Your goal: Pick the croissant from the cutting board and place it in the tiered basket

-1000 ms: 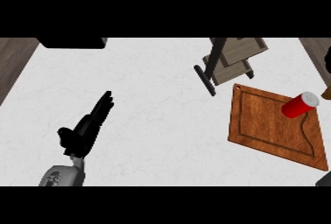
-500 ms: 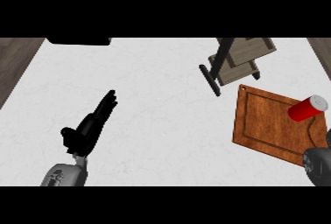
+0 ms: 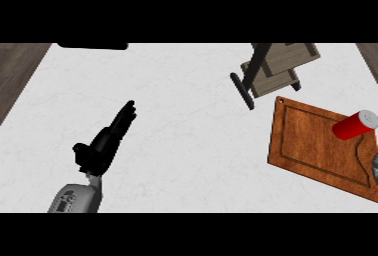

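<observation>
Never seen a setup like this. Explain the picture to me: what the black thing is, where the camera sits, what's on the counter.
The camera sits at the robot's head and looks steeply down at a white counter. The black shape at the left is the robot's left hand on its grey forearm. Its fingers are straight and it holds nothing. At the right lies a wooden cutting board with a red container on it. Beyond the board stands the tiered basket. The right hand is out of view, and no croissant shows.
</observation>
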### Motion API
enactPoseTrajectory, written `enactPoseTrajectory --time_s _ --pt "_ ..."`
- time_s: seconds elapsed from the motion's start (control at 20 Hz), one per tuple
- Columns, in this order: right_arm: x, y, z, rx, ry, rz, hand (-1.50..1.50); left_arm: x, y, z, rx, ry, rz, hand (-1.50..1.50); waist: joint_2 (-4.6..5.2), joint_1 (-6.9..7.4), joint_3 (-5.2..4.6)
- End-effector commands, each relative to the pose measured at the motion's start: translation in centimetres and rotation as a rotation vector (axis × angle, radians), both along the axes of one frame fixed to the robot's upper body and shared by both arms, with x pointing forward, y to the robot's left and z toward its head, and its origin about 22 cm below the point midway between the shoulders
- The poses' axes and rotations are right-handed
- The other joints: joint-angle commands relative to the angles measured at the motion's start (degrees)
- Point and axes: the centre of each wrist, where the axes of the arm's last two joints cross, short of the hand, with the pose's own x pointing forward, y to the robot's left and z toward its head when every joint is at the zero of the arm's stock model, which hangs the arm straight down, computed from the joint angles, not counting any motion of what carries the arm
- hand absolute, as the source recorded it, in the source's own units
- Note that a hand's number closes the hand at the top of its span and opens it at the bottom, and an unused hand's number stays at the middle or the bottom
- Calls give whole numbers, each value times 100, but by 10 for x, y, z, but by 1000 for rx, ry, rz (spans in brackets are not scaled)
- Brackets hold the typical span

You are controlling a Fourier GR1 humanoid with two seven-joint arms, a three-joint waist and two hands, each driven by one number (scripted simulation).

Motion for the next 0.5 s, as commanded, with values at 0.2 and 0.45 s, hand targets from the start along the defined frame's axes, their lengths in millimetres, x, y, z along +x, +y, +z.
enactPoseTrajectory --time_s 0.2,0.45 --pt "42 -14 -21 93 -9 -41 150 10 -11 2 -14 2 -18 0 54 36 5" --pt "51 -14 -24 177 -53 -6 150 4 -2 3 -1 -21 -20 0 36 91 9"
